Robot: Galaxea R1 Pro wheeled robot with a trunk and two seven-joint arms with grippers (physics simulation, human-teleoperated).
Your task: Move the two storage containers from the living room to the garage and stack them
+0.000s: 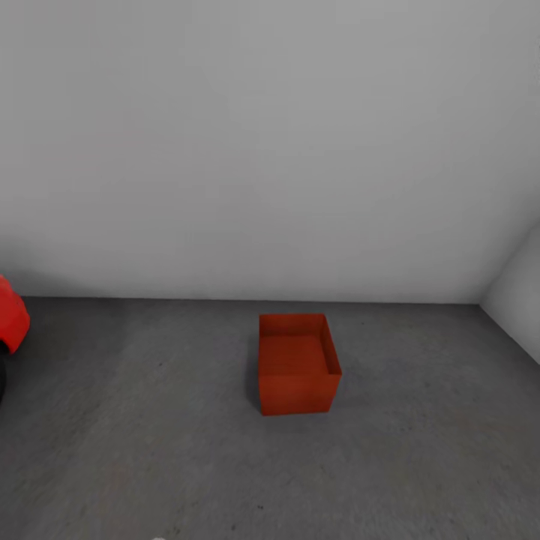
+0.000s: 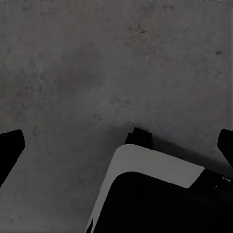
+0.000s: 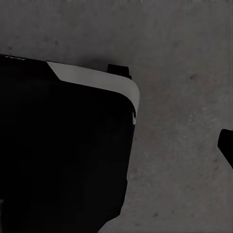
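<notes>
One storage container (image 1: 297, 365) is sitting upright on the garage floor (image 1: 420, 450) near the wall; both grippers' fingers seem spread wide and empty, so fetching the second, then lowering it squarely on top, is probably what matters.

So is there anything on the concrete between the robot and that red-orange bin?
Nothing visible does. The storage container sits alone on the bare floor near the wall; the bright-red object is off at the left edge, well aside.

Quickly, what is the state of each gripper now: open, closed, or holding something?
Left gripper: open, fingertips wide apart, nothing between them.
Right gripper: cannot be told; one fingertip shows, nothing held in sight.
</notes>
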